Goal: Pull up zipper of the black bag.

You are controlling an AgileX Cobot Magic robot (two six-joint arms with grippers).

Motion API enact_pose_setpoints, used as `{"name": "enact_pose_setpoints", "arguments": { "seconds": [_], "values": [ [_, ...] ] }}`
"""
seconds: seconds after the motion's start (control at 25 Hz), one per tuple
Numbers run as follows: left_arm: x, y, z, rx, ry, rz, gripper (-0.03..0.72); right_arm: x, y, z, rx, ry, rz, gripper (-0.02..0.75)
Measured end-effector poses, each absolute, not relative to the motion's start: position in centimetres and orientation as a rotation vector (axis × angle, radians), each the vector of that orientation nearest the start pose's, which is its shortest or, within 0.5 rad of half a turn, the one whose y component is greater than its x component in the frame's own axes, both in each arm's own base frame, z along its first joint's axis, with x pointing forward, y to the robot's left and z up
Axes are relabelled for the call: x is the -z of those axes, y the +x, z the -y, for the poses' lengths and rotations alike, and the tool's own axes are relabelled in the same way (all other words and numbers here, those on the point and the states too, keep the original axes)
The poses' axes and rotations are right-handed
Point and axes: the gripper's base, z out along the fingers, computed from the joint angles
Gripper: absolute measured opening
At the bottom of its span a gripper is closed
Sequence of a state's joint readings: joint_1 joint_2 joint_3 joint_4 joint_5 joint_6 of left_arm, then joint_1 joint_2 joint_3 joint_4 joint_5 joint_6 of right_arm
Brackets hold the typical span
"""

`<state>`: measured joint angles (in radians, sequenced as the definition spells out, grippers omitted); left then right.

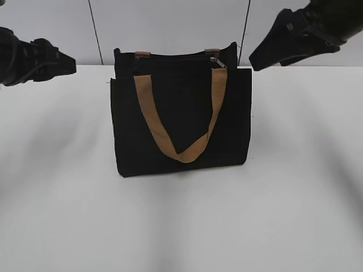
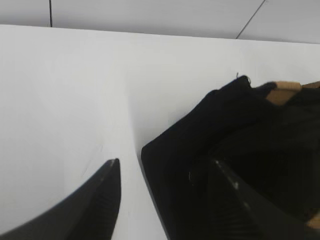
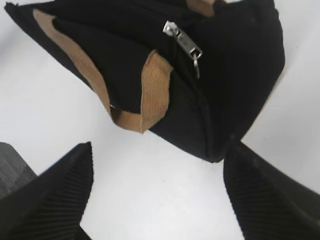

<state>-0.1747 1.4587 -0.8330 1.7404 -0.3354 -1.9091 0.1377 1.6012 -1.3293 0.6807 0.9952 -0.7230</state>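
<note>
Ext. view shows the whole black bag (image 1: 181, 122) standing upright mid-table (image 1: 295, 215), front tan strap (image 1: 181, 122) hanging in a V over the front panel, w/ both arms off to the sides up near the bag's top. Only the right wrist view gives the zipper (image 3: 184, 44) clearly: silvery slider plus small ring pull at the bag's top edge near the right-hand corner; in ext. view it's just a small glint at (image 1: 218, 61), and the left wrist view doesn't show it at all, only the bag's left end and a bit of tan strap end. Count: 1 bag, 1 zipper pull, 2 tan straps (front one full, rear one only as short tabs at the top), 2 claws. Left claw (image 2: 172, 190): fingers spread wide apart, one over bare table, the other in front of the bag's end; contact can't tell, nothing gripped. Right claw (image 3: 160, 195): fingers wide apart, bare table between them, bag ahead of the tips, holding nothing, clear of the zipper.
</note>
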Motion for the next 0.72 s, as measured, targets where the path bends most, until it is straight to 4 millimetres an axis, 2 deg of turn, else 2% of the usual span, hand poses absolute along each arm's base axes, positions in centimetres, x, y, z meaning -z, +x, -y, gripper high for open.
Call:
{"name": "enact_pose_setpoints", "arguments": {
  "seconds": [0.16,0.28,0.32,0.36,0.4,0.56,0.64,0.68,0.72],
  "values": [
    [-24.4,27.6,7.8,0.540,0.194,-2.193,0.416,-31.6,29.0,-8.8,-0.643,-0.750,-2.410,0.605],
    [-24.4,26.3,7.5,0.534,0.191,-2.188,0.416,-30.5,26.1,-8.1,-0.608,-0.765,-2.447,0.597],
    [-24.5,25.9,7.4,0.533,0.191,-2.185,0.416,-31.6,24.5,-7.9,-0.577,-0.762,-2.396,0.596],
    [-24.6,25.5,7.3,0.534,0.192,-2.179,0.416,-31.6,23.2,-7.6,-0.554,-0.752,-2.382,0.596],
    [-24.8,25.2,7.3,0.534,0.193,-2.170,0.416,-30.8,22.1,-7.3,-0.542,-0.750,-2.397,0.596],
    [-25.6,24.1,7.1,0.532,0.198,-2.136,0.416,-30.3,17.4,-6.0,-0.440,-0.633,-2.316,0.596],
    [-26.1,23.8,7.0,0.532,0.202,-2.113,0.416,-29.4,15.4,-5.5,-0.418,-0.581,-2.297,0.596],
    [-26.4,23.6,7.1,0.541,0.209,-2.102,0.416,-30.2,14.6,-5.4,-0.409,-0.557,-2.247,0.596],
    [-26.6,23.5,7.0,0.536,0.207,-2.094,0.416,-28.0,13.4,-5.1,-0.402,-0.562,-2.296,0.596]
  ]
}}
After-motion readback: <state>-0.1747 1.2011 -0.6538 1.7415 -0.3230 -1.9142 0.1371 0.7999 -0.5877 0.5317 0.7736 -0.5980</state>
